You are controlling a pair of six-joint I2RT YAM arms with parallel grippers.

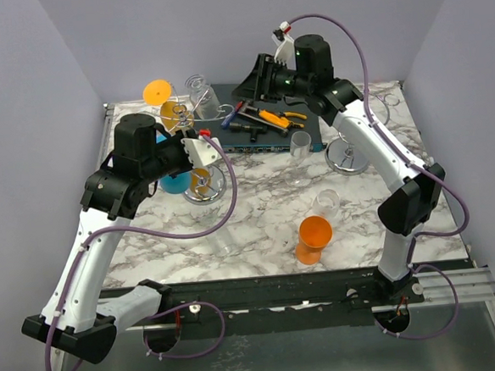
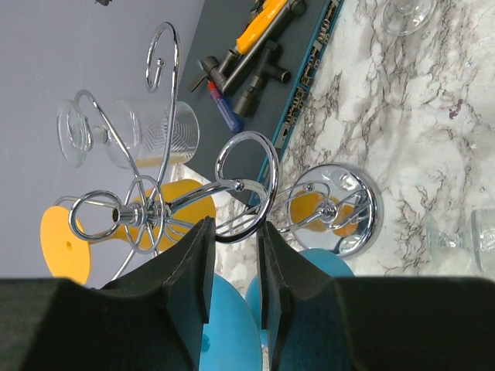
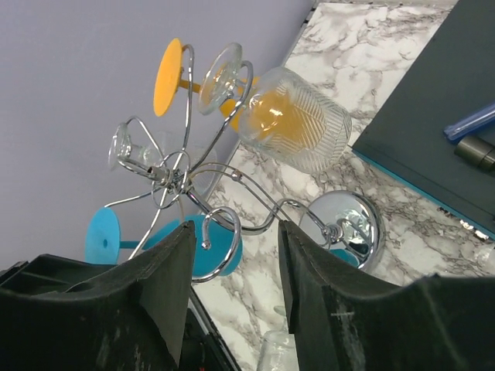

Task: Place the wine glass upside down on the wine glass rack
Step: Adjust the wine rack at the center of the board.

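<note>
While the left fingers (image 2: 206, 249) straddle a ring of the rack (image 2: 240, 185), the right fingers (image 3: 179, 259) gape empty near the hanging wine glass (image 3: 294, 124).

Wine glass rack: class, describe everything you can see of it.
The wine glass rack is shiny chrome wire: a round mirrored base, a curved stem and looped arms ending in rings. It stands on the marble table. An orange glass, a blue glass and a clear ribbed glass hang from it upside down. The left gripper flanks one ring; contact is unclear.
</note>
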